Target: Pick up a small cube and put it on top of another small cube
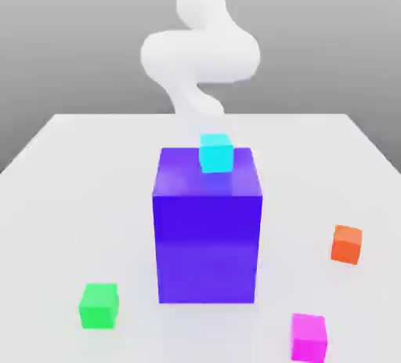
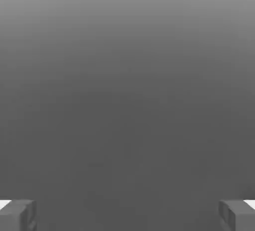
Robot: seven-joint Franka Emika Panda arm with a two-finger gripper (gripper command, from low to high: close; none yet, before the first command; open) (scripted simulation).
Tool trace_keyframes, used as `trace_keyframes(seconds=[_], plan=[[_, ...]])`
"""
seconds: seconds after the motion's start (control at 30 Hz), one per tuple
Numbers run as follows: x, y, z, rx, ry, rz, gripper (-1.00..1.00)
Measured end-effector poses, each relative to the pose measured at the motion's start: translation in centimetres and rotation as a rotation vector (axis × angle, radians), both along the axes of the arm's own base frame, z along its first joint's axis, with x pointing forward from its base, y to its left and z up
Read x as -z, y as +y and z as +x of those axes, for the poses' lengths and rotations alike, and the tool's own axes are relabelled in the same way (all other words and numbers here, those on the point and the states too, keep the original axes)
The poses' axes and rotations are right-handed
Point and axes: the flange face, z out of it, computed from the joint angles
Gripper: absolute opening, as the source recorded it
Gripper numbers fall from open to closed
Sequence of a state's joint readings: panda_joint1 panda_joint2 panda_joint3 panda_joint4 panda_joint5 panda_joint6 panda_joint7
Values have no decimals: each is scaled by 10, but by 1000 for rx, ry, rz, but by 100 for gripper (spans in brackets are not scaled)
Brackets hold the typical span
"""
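Observation:
The small magenta-pink cube (image 1: 308, 336) sits on the white table (image 1: 70, 197) near the front, on the exterior view's right. The small bright green cube (image 1: 99, 306) rests near the front on the exterior view's left, well apart from it. The white arm (image 1: 200, 56) rises behind the table's far edge, far from both cubes. In the hand view my gripper (image 2: 127, 216) is open, its two grey fingertips (image 2: 20, 216) standing wide apart with nothing between them, and plain grey background lies ahead.
A big blue-purple block (image 1: 207, 236) stands mid-table between the arm and the two cubes, with a small cyan cube (image 1: 216, 152) on its top. A small orange cube (image 1: 346, 244) lies at the exterior view's right.

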State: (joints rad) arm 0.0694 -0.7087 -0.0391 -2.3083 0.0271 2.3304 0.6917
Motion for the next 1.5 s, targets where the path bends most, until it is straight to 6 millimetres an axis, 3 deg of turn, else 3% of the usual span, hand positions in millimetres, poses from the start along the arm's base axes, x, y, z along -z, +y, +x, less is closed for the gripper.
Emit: trace_keyframes(seconds=[0.23,0.47,0.67,0.93,1.07,1.1,1.33,1.5], plan=[[113,39,77,-329,170,-83,0],[237,89,115,-637,313,-191,0],[346,135,115,-906,422,-316,0],[476,154,92,-1214,560,-515,0],[531,155,89,-1245,571,-537,0],[542,155,88,-1248,577,-535,-100],[544,156,88,-1252,579,-537,-100],[491,153,89,-1231,579,-531,-100]])
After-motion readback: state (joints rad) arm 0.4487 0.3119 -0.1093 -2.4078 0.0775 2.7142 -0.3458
